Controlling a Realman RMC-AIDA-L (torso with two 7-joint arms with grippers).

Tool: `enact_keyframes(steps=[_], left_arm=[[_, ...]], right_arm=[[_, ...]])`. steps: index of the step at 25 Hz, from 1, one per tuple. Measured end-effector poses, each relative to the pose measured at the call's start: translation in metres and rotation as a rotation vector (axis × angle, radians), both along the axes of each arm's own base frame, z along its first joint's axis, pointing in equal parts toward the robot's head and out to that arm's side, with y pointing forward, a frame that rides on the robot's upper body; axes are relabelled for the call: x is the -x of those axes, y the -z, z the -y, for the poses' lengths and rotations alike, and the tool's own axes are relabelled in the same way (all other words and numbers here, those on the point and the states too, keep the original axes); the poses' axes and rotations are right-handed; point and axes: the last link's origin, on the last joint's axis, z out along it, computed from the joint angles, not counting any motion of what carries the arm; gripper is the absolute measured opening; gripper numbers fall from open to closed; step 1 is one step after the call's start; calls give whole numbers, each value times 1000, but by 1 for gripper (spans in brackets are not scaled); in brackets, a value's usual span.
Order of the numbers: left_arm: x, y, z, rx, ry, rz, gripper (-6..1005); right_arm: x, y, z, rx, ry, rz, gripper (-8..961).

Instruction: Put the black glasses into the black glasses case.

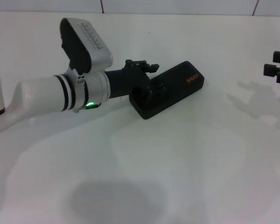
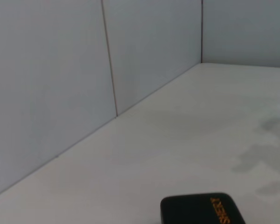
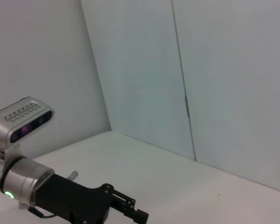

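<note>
Clearly the left gripper [image 1: 151,91] sits right on the near end of the closed black glasses case [image 1: 177,86], whose long axis runs diagonally toward the table's [image 1: 140,177] far edge, finger state unclear, while the right gripper [image 1: 276,70] waits well apart at the right edge.

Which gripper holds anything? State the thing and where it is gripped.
Cannot be told. The left gripper sits on the closed black glasses case, fingers unclear; the right gripper hangs apart at the edge.

Even, cool, diffuse light fills all views. The white desk [image 1: 186,158] shows soft blurred shadows: a round one below the left end effector [image 1: 151,88], a fainter one near the right end effector [image 1: 277,70]. The black glasses case [image 1: 170,91] looks slightly soft-edged, without glare.
</note>
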Motion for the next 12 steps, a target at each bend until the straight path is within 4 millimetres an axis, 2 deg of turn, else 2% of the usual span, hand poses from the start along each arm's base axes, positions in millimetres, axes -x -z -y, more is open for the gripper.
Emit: enact_keyframes(steps=[3,6,9,12], left_arm=[[-3,-8,3,-21,13,67,542],[-16,-25,14,-42,82,242,541],[-27,-45,31,-8,194,398,546],[-24,-65,50,24,288,481,563]], right_arm=[[0,1,0,4,-2,0,582],[5,4,3,20,-42,-6,603],[21,10,8,50,-163,-52,624],[46,20,13,117,-331,-103,646]])
